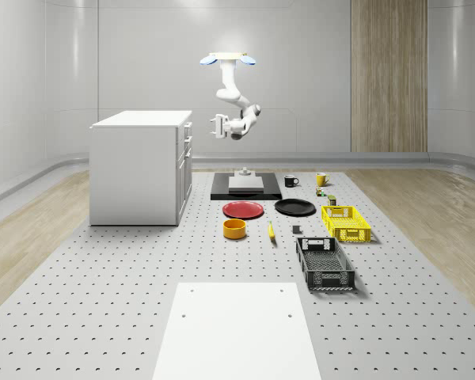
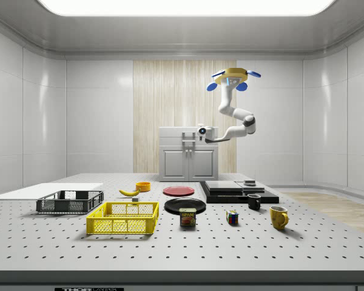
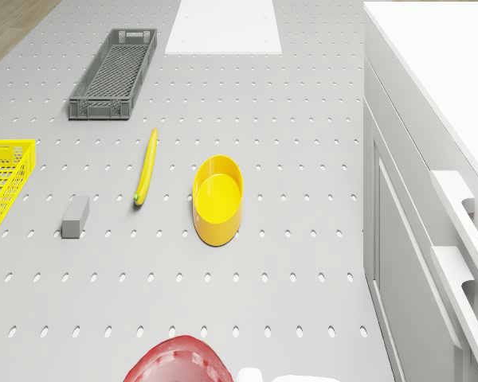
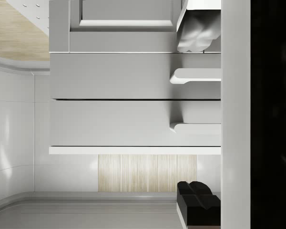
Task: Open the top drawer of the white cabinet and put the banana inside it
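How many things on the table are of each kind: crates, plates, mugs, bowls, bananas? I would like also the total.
Crates: 2 (yellow crate, grey crate)
Plates: 2 (red plate, black plate)
Mugs: 2 (black mug, yellow mug)
Bowls: 1 (yellow bowl)
Bananas: 1 (banana)
Total: 8

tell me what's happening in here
A drone hovers beside the white cabinet, with its arm bent so the end effector faces the top drawer's handle, a little short of it. The drawers are shut. The banana lies on the table beside a yellow bowl.
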Robot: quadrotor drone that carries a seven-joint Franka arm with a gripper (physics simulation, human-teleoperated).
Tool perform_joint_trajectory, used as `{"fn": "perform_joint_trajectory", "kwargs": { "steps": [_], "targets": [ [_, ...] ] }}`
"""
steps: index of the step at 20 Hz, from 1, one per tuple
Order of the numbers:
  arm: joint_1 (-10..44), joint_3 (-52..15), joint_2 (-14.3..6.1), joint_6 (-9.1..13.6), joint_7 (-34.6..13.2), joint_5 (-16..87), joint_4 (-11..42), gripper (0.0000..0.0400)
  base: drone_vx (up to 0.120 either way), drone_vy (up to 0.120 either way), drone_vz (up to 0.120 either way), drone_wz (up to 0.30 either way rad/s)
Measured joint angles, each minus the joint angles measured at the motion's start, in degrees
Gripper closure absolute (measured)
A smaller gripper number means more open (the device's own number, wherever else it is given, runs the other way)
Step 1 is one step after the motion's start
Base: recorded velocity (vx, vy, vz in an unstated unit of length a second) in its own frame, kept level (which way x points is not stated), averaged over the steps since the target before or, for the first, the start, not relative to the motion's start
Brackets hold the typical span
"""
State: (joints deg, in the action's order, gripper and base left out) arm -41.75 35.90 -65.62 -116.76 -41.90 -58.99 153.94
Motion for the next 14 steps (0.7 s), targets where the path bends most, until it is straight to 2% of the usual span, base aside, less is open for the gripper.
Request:
{"fn": "perform_joint_trajectory", "kwargs": {
  "steps": [9, 14],
  "targets": [
    [-5.2, 4.1, 7.6, 0.0, 3.8, -0.8, -5.8, 0.0, 0.0, 0.0, 0.0, 0.0],
    [-8.1, 4.2, 10.9, -1.6, 5.8, -3.1, -7.7, 0.0, 0.0, 0.0, 0.0, 0.0]
  ]
}}
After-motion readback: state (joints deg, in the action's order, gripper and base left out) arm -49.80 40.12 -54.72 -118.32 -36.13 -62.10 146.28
